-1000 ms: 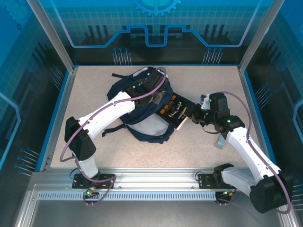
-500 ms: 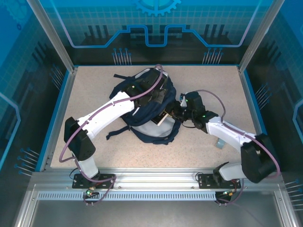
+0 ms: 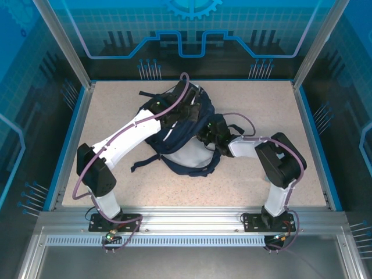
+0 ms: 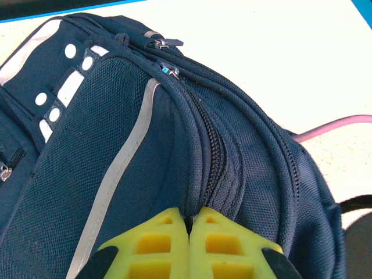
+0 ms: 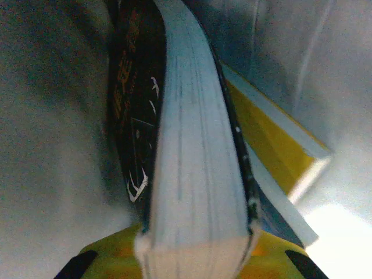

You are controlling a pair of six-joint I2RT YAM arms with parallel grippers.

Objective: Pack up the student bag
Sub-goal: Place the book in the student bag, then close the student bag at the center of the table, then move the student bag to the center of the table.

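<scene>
- The student bag lies on the speckled table with its upper side held up, open. Its long axis runs from the far side to the near side and leans a little to the right at the near end.
- In the overhead view, the navy top part points toward the far edge. The pale grey panel lies at the bag's near end.
- Dark straps trail off the bag's near-left corner onto the table.
- The left gripper holds up the upper side of the bag. Its yellow fingers are pressed together with no gap, pinching a ridge of navy fabric beside the zip.
- From that pinch the zip line runs straight away along the bag toward two metal pullers at the bag's far end.
- A thin white reflective stripe runs alongside the zip to its left. A white patch with round dots lies further left on the bag.
- A pink cable crosses the table just past the bag's right edge.
- The right gripper is clamped narrowly on a book, one yellow finger on each cover.
- The book's page edge faces the wrist camera and its long axis points away from the fingers, deeper into the bag. Its black cover with pale print faces left.
- Grey lining surrounds the book on both sides, and a yellow and white item lies against the lining to the book's right.
- Overhead, the right wrist enters the bag from its right side, about midway along its length.
</scene>
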